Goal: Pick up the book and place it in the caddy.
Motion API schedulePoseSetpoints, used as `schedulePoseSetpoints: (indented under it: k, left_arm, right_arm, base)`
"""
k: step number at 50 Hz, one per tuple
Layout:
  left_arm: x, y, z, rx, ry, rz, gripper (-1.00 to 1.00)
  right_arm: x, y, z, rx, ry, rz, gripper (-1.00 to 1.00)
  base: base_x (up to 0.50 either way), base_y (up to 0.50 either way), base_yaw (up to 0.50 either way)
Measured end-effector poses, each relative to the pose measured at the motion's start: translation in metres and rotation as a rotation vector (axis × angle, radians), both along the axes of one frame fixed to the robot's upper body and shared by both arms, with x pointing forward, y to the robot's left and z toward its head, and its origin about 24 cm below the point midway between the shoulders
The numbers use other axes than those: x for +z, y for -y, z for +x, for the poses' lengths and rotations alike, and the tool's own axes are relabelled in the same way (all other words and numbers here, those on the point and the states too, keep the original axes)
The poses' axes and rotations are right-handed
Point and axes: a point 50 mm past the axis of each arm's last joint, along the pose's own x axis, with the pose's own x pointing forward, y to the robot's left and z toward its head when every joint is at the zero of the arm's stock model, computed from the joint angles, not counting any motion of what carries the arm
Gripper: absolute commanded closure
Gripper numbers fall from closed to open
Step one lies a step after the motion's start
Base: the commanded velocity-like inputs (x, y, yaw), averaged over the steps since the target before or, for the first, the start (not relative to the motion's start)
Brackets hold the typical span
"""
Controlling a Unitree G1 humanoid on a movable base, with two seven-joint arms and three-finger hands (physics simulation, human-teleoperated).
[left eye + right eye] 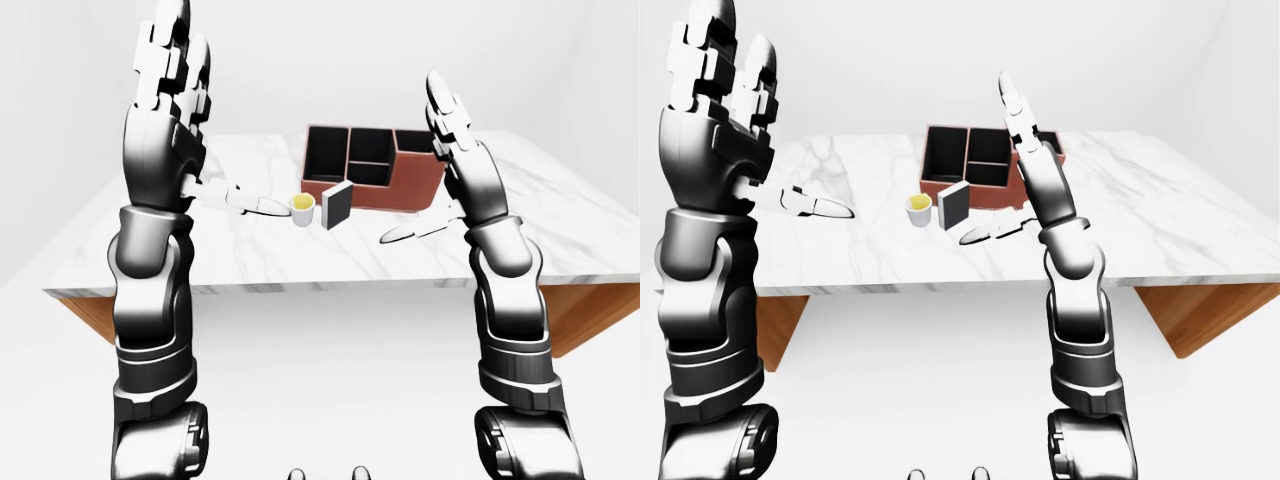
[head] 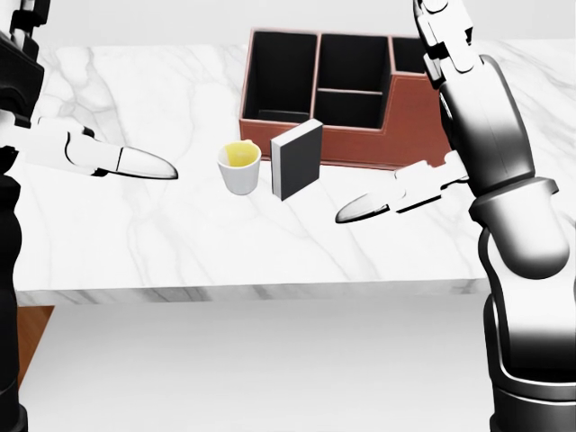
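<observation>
A dark book [image 2: 297, 160] with white page edges stands upright on the marble table [image 2: 180, 252], just below the caddy in the head view. The caddy [image 2: 378, 148] is reddish-brown outside with several black compartments. My left hand [image 1: 185, 120] is raised above the table's left part, fingers spread open and empty, its thumb [image 2: 135, 162] pointing toward the cup. My right hand [image 1: 450, 150] is raised to the right of the book, open and empty, its thumb [image 2: 369, 207] pointing toward the book. Neither hand touches the book.
A small white cup [image 2: 239, 166] with yellow contents stands right beside the book, on its left. The table has wooden sides [image 1: 590, 320] and its near edge runs across the lower middle of the head view. White floor and walls surround it.
</observation>
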Motion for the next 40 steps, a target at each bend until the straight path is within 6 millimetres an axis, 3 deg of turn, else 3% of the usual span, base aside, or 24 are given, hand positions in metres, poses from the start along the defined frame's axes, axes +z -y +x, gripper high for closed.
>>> schedulePoseSetpoints:
  k: [40]
  left_arm:
    - [0.0000,-0.0024,-0.0012,0.010,0.004,-0.014,-1.00]
  right_arm:
    - [0.0005,-0.0018,-0.0037,0.005,0.010,-0.014,-1.00]
  base:
    - [0.23,0.00,0.00]
